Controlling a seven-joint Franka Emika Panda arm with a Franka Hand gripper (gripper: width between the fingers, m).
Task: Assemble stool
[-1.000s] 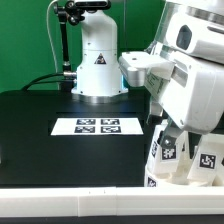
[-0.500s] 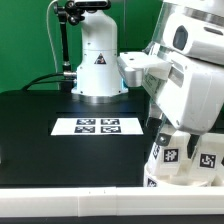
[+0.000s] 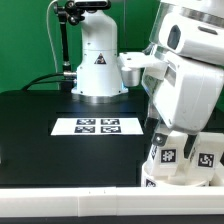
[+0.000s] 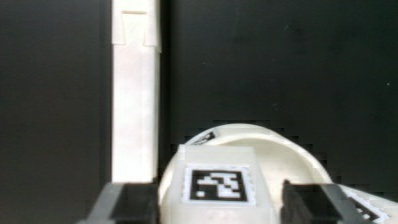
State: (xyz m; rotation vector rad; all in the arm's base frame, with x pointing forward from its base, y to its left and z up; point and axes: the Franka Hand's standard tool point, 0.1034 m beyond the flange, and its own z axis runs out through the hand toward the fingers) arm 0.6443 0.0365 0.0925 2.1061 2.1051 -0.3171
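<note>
A white stool leg [image 4: 224,183] with a square tag on its face sits between my gripper's [image 4: 226,206] two dark fingers, which press against both its sides. In the exterior view this tagged leg [image 3: 165,155] stands at the right front of the table, just under my large white hand [image 3: 185,90]. A second tagged white part [image 3: 208,158] stands right beside it. Both rest against a white rounded piece [image 3: 172,178] at the table's front edge. I cannot tell whether that is the seat. My fingertips are hidden in the exterior view.
The marker board [image 3: 98,126] lies flat in the middle of the black table. The arm's white base [image 3: 97,60] stands behind it. A long white rail [image 4: 134,90] runs along the table edge next to the leg and also shows in the exterior view [image 3: 70,190].
My hand has shifted slightly toward the exterior view's left, and the gripped leg's tag moved with it. The second tagged part also moved slightly.
</note>
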